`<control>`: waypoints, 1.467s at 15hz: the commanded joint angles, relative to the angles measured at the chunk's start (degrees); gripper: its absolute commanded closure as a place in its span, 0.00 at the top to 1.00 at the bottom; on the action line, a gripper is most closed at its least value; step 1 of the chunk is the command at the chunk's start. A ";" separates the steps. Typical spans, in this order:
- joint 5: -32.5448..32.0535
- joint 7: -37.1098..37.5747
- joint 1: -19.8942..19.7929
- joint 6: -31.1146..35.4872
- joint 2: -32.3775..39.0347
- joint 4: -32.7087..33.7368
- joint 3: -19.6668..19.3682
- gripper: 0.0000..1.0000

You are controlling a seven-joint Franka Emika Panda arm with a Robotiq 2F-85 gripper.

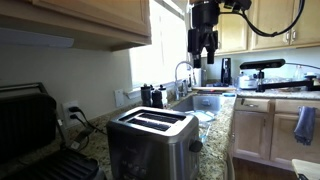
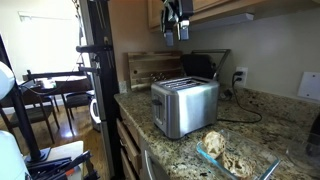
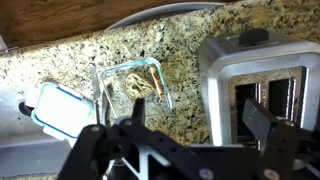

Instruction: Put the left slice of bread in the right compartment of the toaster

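Note:
The stainless-steel toaster [image 1: 152, 140] with two slots stands on the granite counter in both exterior views [image 2: 185, 103]. It also shows at the right of the wrist view [image 3: 262, 85]. Slices of bread [image 2: 213, 143] lie in a clear glass container [image 3: 130, 85] beside the toaster. How many slices there are is hard to tell. My gripper [image 1: 203, 55] hangs high above the counter, open and empty. It also shows in an exterior view [image 2: 176, 35] and in the wrist view [image 3: 197, 115], between the container and the toaster.
A black contact grill [image 1: 30, 130] stands next to the toaster. A blue-rimmed lid [image 3: 60, 108] lies beside the container. A sink with a faucet [image 1: 182, 75] is further along the counter. Wall cabinets [image 1: 80, 25] hang overhead.

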 commanded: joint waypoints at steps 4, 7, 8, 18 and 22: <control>-2.21 -10.19 -0.35 -2.23 0.60 2.53 -2.78 1.00; -3.20 -13.58 -0.49 -2.32 0.50 2.79 -3.65 1.00; -3.32 -14.93 -0.42 -2.41 0.46 2.81 -4.06 1.00; -3.90 -22.88 -0.08 -1.87 -0.13 1.75 -5.70 1.00; -3.71 -24.11 0.07 -1.60 0.05 1.45 -5.74 1.00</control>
